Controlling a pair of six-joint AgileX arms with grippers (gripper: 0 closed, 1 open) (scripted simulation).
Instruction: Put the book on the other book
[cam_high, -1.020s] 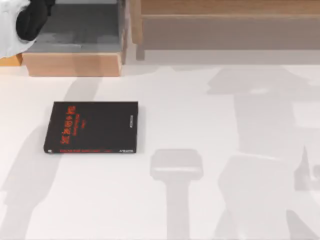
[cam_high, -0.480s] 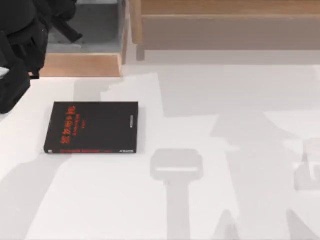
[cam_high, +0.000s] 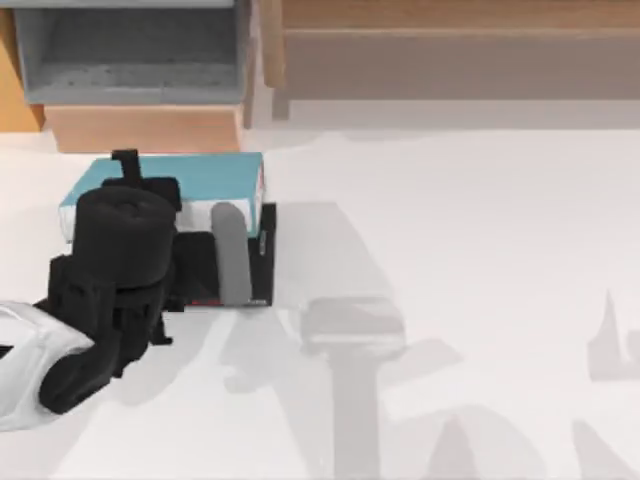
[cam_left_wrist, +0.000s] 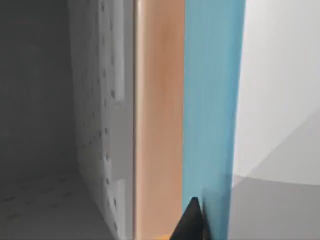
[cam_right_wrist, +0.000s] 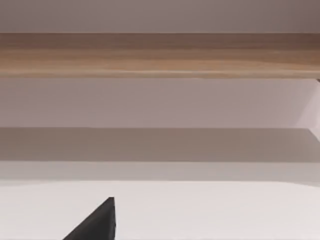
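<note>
Top view: left pincer (cam_high: 150, 195) is clamping the blue book (cam_high: 215, 177) over the black book (cam_high: 262, 250) on the table (cam_high: 450, 250).

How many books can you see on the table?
2. The light blue book is under the left gripper, lying over the far edge of the black book at the table's left.
</note>
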